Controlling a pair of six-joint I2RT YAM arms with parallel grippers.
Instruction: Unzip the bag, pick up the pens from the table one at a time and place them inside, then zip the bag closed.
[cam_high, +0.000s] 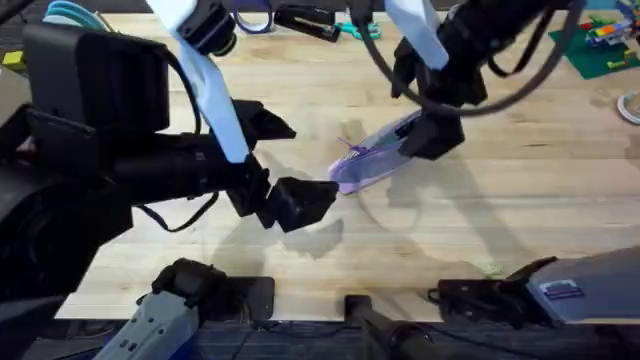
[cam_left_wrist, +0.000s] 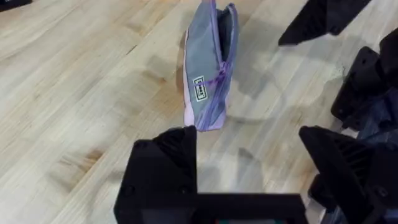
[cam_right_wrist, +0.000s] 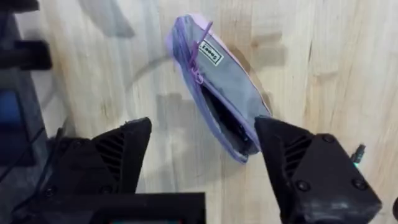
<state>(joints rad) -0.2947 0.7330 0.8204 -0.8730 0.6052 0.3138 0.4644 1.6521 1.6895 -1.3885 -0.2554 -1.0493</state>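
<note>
Bag (cam_high: 372, 158) lies mid-table (cam_high: 520, 230), long axis running near-left to far-right, zipper partly open toward its far-right end. We see left gripper (cam_high: 300, 200) spread wide, empty, just beside its near-left end; right gripper (cam_high: 432, 135) open, empty, over the far-right end. Soft lavender fabric, pale label (cam_left_wrist: 199, 89), purple zipper pull (cam_right_wrist: 196, 67).

The overhead camera looks down and forward over the table (cam_high: 500, 230); both wrist cameras look closely down, sharing the bag (cam_left_wrist: 208, 74).
</note>
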